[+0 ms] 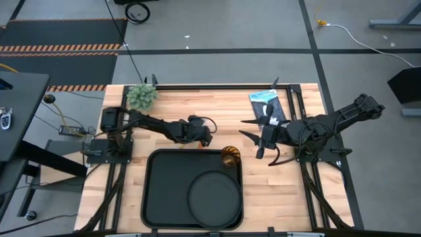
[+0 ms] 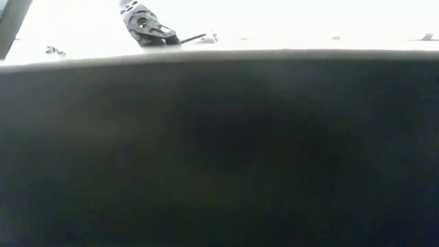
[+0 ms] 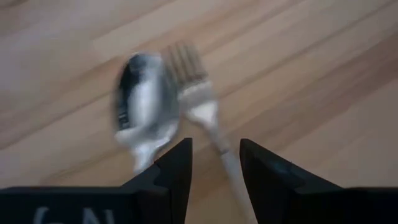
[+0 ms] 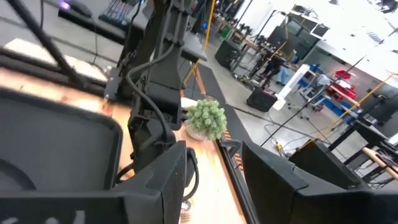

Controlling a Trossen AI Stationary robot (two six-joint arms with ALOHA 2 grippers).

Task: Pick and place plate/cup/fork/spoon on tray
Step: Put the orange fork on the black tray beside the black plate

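While the large black tray (image 1: 161,191) sits at the near middle of the table, we find the round plate (image 1: 214,199) resting inside it toward its right side. Just at the tray's far right corner stands the amber cup (image 1: 229,157). Our left gripper (image 1: 205,136) hangs just beyond the tray's far edge, fingers slightly apart, with the fork (image 3: 198,102) and spoon (image 3: 140,106) lying side by side directly ahead of them. Our right gripper (image 1: 253,136) hovers right of the cup, fingers spread.

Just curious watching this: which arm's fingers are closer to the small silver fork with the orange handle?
Left. The left gripper hangs right over the fork; the right gripper waits beyond the tray's far right corner.
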